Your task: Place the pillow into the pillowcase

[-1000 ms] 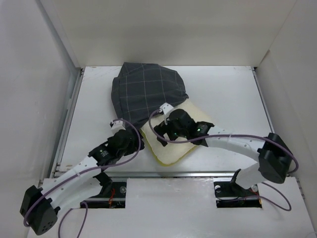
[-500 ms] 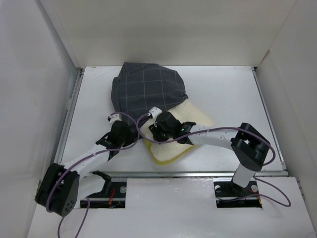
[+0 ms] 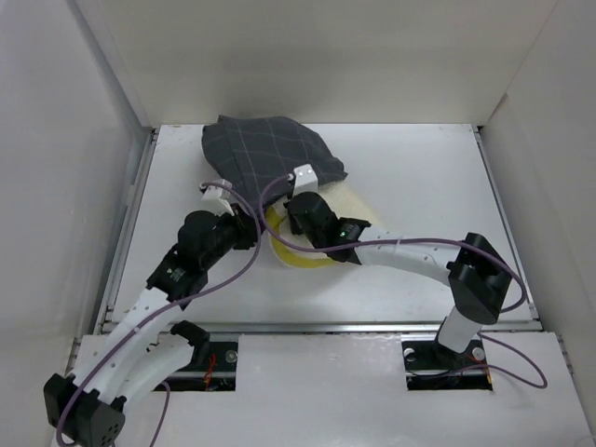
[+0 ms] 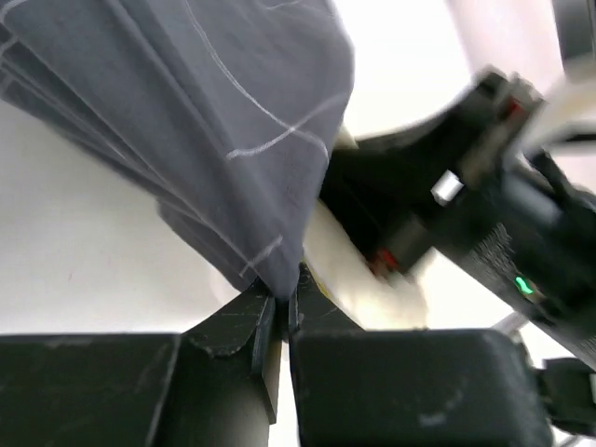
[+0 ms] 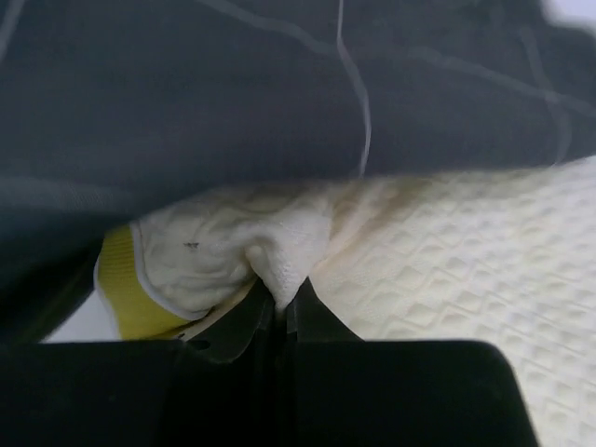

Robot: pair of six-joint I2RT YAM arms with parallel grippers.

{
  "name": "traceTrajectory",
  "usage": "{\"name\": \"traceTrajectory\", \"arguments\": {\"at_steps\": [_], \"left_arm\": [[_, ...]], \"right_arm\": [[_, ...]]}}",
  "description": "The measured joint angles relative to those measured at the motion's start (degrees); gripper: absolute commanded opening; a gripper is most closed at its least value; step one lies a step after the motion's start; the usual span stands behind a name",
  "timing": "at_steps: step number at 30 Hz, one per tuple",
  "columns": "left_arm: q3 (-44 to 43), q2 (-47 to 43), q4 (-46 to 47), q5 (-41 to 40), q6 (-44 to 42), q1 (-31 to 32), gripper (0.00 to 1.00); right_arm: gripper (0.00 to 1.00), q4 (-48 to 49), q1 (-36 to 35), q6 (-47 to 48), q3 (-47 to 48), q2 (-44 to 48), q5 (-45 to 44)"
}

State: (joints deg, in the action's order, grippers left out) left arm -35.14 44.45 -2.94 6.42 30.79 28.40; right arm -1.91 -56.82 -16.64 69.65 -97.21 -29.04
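- While both arms are reaching out over the table point(image 3: 419, 186), the left gripper point(image 4: 279, 312) is squeezing its jaws together on a fold of the pillowcase point(image 4: 186, 121).
- The right gripper point(image 5: 279, 307) is pinching tight on a bunched-up bit of the pillow point(image 5: 438, 279), just beside its yellow edge point(image 5: 126, 298).
- The pillowcase is lying at the far side of the table, a little to the left. The pillow is sitting just near and right of it.
- The near edge of the pillowcase is hanging over the far-left part of the pillow, so the two are touching there.
- This is the bit that matters, I think: the pillowcase is waiting on the far-left side of the pillow. So the pillow is needing to go far and left, or the pillowcase is needing to come near and right over it.
- The pillow seems to be lying slanted, from near left to far right. Part of it is hiding under the cloth and the right arm, so I am not sure.
- The two grippers are working close together, the left one on the left side of the cloth edge and the right one just beside it.
- The pillow is looking cream, soft and bumpy with little diamonds.
- The pillowcase is looking dark grey with thin light lines, and it is bunching into folds.
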Motion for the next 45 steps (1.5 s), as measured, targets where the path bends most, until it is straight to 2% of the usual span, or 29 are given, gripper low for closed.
{"name": "traceTrajectory", "arguments": {"at_steps": [7,13,16,24,25,26,27,28,29,30,33,37,41,45], "left_arm": [[-10.73,-1.86,-6.14,3.82,-1.97,2.27,0.00],[-15.43,-1.33,-11.23,9.57,-2.95,4.13,0.00],[-16.85,-1.84,-13.09,9.92,-3.13,4.13,0.00],[-16.98,-5.49,-14.51,9.88,-0.70,3.61,0.00],[-16.98,-5.86,-14.58,9.60,-0.26,3.63,0.02],[-16.98,-6.21,-14.91,9.35,-0.04,3.63,0.22],[-16.98,-6.51,-15.47,9.35,0.24,3.65,0.63],[-16.98,-6.95,-16.20,10.43,0.90,4.02,0.71],[-17.00,-7.54,-16.92,11.52,1.81,4.90,0.96],[-17.00,-7.96,-17.59,12.13,1.92,5.77,1.00],[-17.22,-8.39,-19.32,11.63,2.89,6.43,1.00],[-17.59,-7.13,-20.70,7.08,2.91,6.43,1.00],[-17.92,-3.04,-21.53,-0.83,2.86,6.43,1.00],[-18.82,4.55,-21.29,-7.21,2.75,6.08,1.00]], "right_arm": [[0.00,13.66,-0.50,-0.96,6.88,0.04,-11.34],[0.00,26.10,-1.05,-0.24,13.35,-7.41,-19.10],[0.00,31.69,-1.40,-0.20,13.97,-10.45,-21.66],[0.01,35.34,-2.19,-1.99,16.90,-15.08,-26.14],[0.09,35.23,-2.23,-2.25,16.90,-15.08,-25.75],[0.34,34.97,-2.25,-2.47,16.90,-14.99,-24.98],[0.49,34.80,-2.25,-2.89,16.74,-14.88,-23.52],[0.63,35.10,-2.05,-3.30,16.20,-14.51,-21.84],[0.76,34.91,-1.70,-3.91,14.84,-13.60,-20.02],[0.87,34.51,-1.29,-4.31,12.61,-12.15,-18.36],[0.97,31.41,0.11,-5.38,4.52,-6.36,-13.64],[0.99,23.34,0.92,-6.23,-2.21,0.98,-10.88],[0.99,16.55,1.46,-6.69,-4.57,5.64,-9.35],[0.99,11.02,6.82,-8.63,-4.59,6.05,-3.08]]}}
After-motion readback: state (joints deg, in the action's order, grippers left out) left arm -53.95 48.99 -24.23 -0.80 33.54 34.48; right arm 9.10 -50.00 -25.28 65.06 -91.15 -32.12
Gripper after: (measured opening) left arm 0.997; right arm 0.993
